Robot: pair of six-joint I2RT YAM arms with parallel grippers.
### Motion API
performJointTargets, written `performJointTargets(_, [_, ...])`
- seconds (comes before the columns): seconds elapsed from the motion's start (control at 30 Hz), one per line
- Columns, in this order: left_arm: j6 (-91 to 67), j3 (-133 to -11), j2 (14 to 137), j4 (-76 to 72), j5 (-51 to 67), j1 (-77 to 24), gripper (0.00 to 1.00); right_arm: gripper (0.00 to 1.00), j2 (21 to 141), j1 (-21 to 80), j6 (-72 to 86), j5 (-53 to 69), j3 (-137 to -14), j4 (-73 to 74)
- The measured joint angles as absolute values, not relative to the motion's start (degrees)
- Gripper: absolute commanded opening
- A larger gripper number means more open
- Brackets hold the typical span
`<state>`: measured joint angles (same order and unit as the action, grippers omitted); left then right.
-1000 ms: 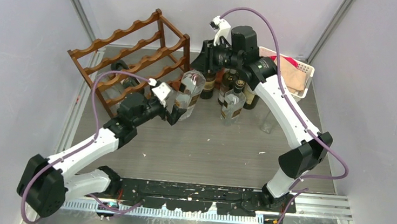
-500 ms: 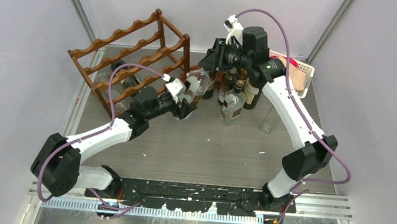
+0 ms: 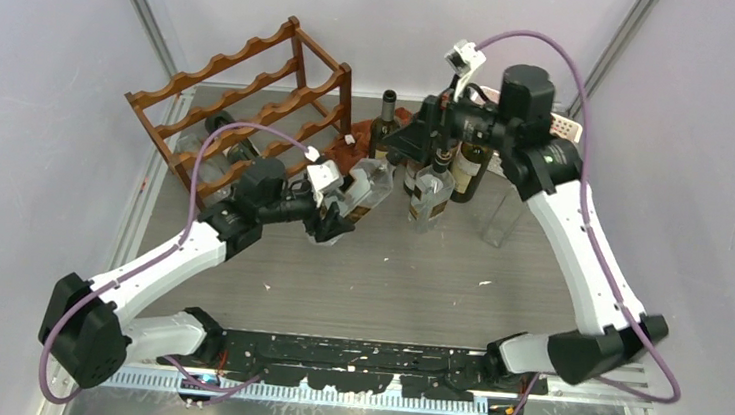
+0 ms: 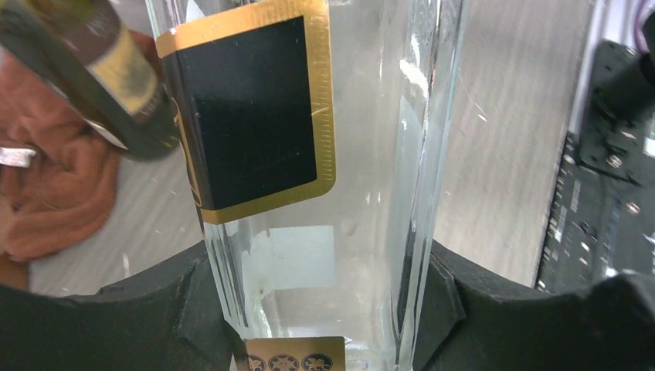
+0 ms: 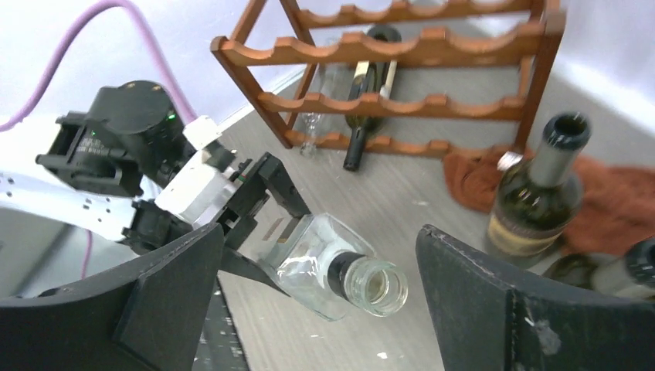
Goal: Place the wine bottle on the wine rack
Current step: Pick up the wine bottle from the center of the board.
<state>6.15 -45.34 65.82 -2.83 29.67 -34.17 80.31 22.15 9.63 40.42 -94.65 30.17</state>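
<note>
The wine bottle [image 3: 371, 183] is clear and square-sided, with a black and gold label [image 4: 255, 116]. It hangs tilted over the table, just right of the wine rack [image 3: 254, 87]. My left gripper [image 3: 338, 213] is shut on its lower body, one finger pressed against each side [image 4: 317, 309]. My right gripper [image 5: 320, 232] stands open just beyond the bottle's open mouth [image 5: 376, 286], touching nothing. The dark wooden wine rack [image 5: 417, 50] with wavy rails stands at the back left.
A dark bottle [image 5: 369, 93] lies low in the rack. Several bottles [image 3: 436, 178] stand in a group mid-table, one dark bottle [image 5: 541, 201] close by. A rust-red cloth [image 5: 610, 197] lies behind them. A white basket [image 3: 566, 133] sits back right.
My right gripper has opened, let go of the bottle's neck and drawn back to the right. My left gripper has closed on the bottle's body, and the bottle has tipped over.
</note>
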Motion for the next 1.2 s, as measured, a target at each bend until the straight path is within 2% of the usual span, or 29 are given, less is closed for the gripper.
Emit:
performJointTargets(0.13, [7.92,-46.72,64.03,6.15,33.32,-34.17,0.0,1.0,75.18,20.99,-0.03,43.24,-94.76,30.04])
performJointTargets(0.3, [11.16,-50.54,63.81,17.15,36.97,-34.3,0.0,1.0,74.22,20.64,-16.91,53.8,-94.11,31.7])
performJointTargets(0.47, [15.73,-54.24,63.81,25.65,37.63,-35.14,0.0,1.0,76.66,23.4,-34.98,59.66,-92.95,41.63])
performJointTargets(0.6, [19.22,-55.68,63.88,29.95,35.31,-37.5,0.0,1.0,82.11,28.42,-47.4,58.46,-96.4,54.02])
performJointTargets(0.83, [23.42,-56.97,64.9,34.63,30.68,-40.14,0.0,1.0,86.63,35.46,-56.4,50.41,-98.78,65.32])
performJointTargets(1.2, [25.12,-57.58,65.47,35.38,28.86,-40.16,0.0,0.99,88.64,38.37,-60.2,43.53,-98.59,71.22])
